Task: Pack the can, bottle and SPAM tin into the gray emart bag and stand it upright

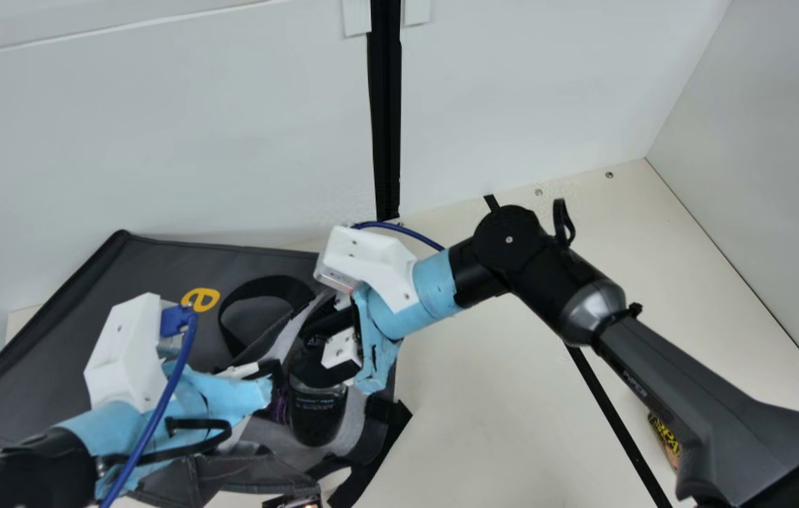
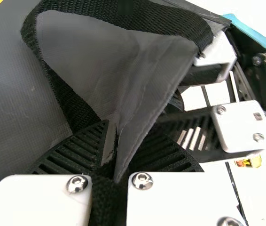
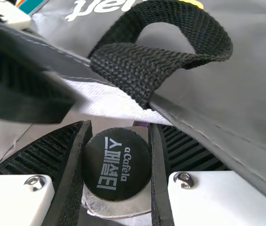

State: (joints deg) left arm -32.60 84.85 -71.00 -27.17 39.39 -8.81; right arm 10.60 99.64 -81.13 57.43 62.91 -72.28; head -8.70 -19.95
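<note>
Just inside the mouth of the gray emart bag [image 1: 138,279]: the dark bottle [image 1: 314,413], black cap [image 3: 116,165] pinched between the ribbed fingers of the right gripper [image 3: 118,136], parted only to cap width. Looks smooth and hard-walled; probably weighty if full, and apt to swing from so high a hold. Best taken squarely by the cap for lowering, or around the body for a steadier turn. Just beside it, something purple-marked [image 1: 279,406], too hidden to name.

Around both, soft, creased fabric, charcoal outside, with pale gray lining [image 1: 353,416], stitched edges and a rounded yellow mark [image 1: 200,299]. At the rim, a looped handle [image 3: 142,66] of coarse black webbing. Nearby, the left gripper [image 2: 121,153], closed tightly on a thin fold of bag and strap, limp enough to sag over the opening if released.

Well apart on the cream table [image 1: 498,423], partly behind the right arm [image 1: 695,395]: the SPAM tin [image 1: 666,439], likely rigid, yellow and dark.
</note>
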